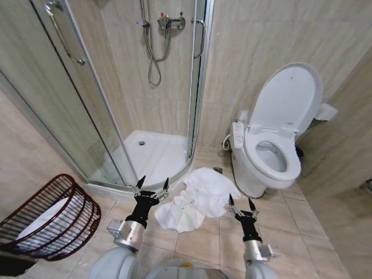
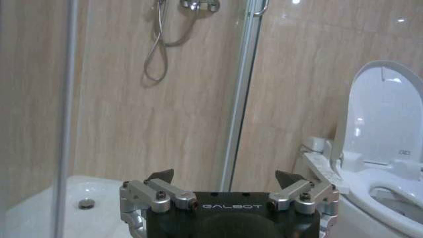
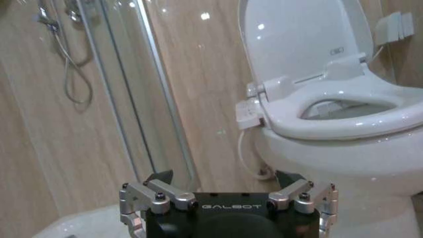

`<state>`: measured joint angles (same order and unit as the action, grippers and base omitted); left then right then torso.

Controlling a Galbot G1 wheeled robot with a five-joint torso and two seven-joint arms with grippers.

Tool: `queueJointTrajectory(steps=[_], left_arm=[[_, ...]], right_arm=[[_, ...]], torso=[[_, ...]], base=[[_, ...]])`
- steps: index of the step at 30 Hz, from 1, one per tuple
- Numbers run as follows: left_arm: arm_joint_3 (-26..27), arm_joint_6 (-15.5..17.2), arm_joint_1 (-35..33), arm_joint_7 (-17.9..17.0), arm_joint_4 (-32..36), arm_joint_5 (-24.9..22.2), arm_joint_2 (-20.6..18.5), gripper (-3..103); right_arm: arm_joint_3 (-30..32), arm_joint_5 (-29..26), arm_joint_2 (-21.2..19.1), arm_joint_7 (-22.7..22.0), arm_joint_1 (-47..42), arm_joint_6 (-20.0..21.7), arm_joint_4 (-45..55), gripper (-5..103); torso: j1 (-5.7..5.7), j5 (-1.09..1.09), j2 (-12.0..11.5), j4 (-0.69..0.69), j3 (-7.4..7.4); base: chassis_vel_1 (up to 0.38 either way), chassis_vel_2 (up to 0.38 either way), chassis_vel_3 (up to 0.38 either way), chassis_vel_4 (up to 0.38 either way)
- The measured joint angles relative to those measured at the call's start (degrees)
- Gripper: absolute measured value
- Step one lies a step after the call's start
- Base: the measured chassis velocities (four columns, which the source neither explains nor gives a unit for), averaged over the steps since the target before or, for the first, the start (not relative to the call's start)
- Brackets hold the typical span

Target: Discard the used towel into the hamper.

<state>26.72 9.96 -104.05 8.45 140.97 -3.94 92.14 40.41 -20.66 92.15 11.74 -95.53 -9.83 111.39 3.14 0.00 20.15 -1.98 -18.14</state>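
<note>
White terry-like cloth, the crumpled used towel, lies in a loose heap on the beige floor tiles, between the curved glass shower enclosure and the white toilet with raised lid. The small round dark reddish-brown openwork hamper stands upright on the floor at the robot's far left, well apart from the towel; something pale shows inside it.

The left gripper hovers just beside the towel's left edge with its fingers spread apart and nothing between them. The right gripper hangs just beside the towel's right edge, fingers likewise spread and empty. Both wrist views confirm the parted fingertips, directed toward the shower wall and the toilet.

Handling assessment: the towel is probably light, soft and fully compliant. It should sag and trail when lifted, and it poses no breakage risk. Recommended grasp point: a raised fold or ridge near the centre of the heap, so that most of the cloth gathers under the fingers. An edge grasp would likely let the remainder drag on the floor or snag the hamper rim. The wire weave could also catch loose fabric.
</note>
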Motion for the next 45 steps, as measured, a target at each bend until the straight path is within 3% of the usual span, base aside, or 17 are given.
queueJointTrajectory(steps=[3,5,7,8,11,21,24,27,30,35,38,45], left_arm=[[0.00,0.00,-0.01,0.00,0.00,0.00,-0.01,100],[0.00,0.00,-0.01,0.00,0.00,0.01,-0.01,100],[0.01,0.00,-0.01,0.00,0.00,0.00,0.00,100],[0.01,0.00,-0.01,0.00,0.00,0.00,0.00,100],[0.01,0.00,-0.01,0.00,0.00,0.00,0.00,100],[0.00,0.00,0.00,0.00,0.00,0.00,-0.01,100],[0.00,0.00,0.00,0.00,0.00,0.00,0.00,100],[0.00,0.00,0.00,0.00,0.00,0.01,0.00,100],[0.01,0.00,-0.01,0.00,0.00,0.01,0.00,100],[0.00,0.00,-0.01,0.00,0.00,0.00,0.00,100],[0.00,0.00,0.00,0.00,0.00,0.00,0.00,100],[0.00,0.00,0.00,0.00,0.00,0.00,0.00,100]], right_arm=[[-1.14,1.54,0.01,0.80,3.88,6.75,-0.54,100],[-1.45,1.30,-0.15,1.15,5.13,8.57,-1.44,100],[-1.79,-2.43,-1.43,2.32,8.39,12.51,-5.33,100],[-1.79,-2.43,-1.43,2.32,8.39,12.51,-5.33,100],[-4.03,-9.88,-2.55,1.44,12.72,16.92,-10.30,100],[-11.25,-8.93,-5.29,-0.29,16.29,18.30,-15.67,100],[-14.67,-6.27,-6.16,-1.79,17.10,18.35,-18.04,100],[-19.22,2.07,-7.38,-3.44,19.27,18.62,-22.08,100],[-22.19,4.18,-8.51,-5.70,20.44,19.18,-24.06,100],[-22.36,5.10,-7.83,-8.36,20.57,19.11,-24.94,100],[-22.21,8.86,-6.89,-10.50,20.49,17.13,-28.11,100],[-20.15,10.09,-6.74,-8.44,19.55,16.09,-31.09,100]], torso=[[-0.08,-0.01,-0.11,-0.01,0.09],[-0.08,0.00,-0.11,-0.01,0.09],[-0.08,-0.01,-0.09,-0.01,0.08],[-0.08,-0.01,-0.09,-0.01,0.08],[-0.11,0.00,-0.19,-0.01,0.12],[-0.75,-0.01,-1.67,0.00,0.99],[-0.93,0.01,-2.23,0.00,1.37],[-1.28,0.00,-3.00,-0.01,1.79],[-1.55,0.01,-3.61,-0.04,2.12],[-1.81,0.00,-4.52,-0.02,2.78],[-1.95,0.01,-4.97,0.00,3.08],[-2.04,0.00,-5.17,0.00,3.21]], base=[[0.000,0.000,0.000,0.000],[0.029,-0.012,-0.016,0.015],[0.000,0.000,0.000,0.000],[0.000,0.000,0.000,0.000],[0.000,0.000,0.000,0.000],[0.008,0.009,0.013,0.015],[0.049,0.026,0.022,0.028],[0.071,0.043,0.051,0.067],[0.075,0.069,0.061,0.074],[0.032,0.029,0.035,0.022],[0.000,0.000,0.000,0.000],[0.000,0.000,0.000,0.000]])
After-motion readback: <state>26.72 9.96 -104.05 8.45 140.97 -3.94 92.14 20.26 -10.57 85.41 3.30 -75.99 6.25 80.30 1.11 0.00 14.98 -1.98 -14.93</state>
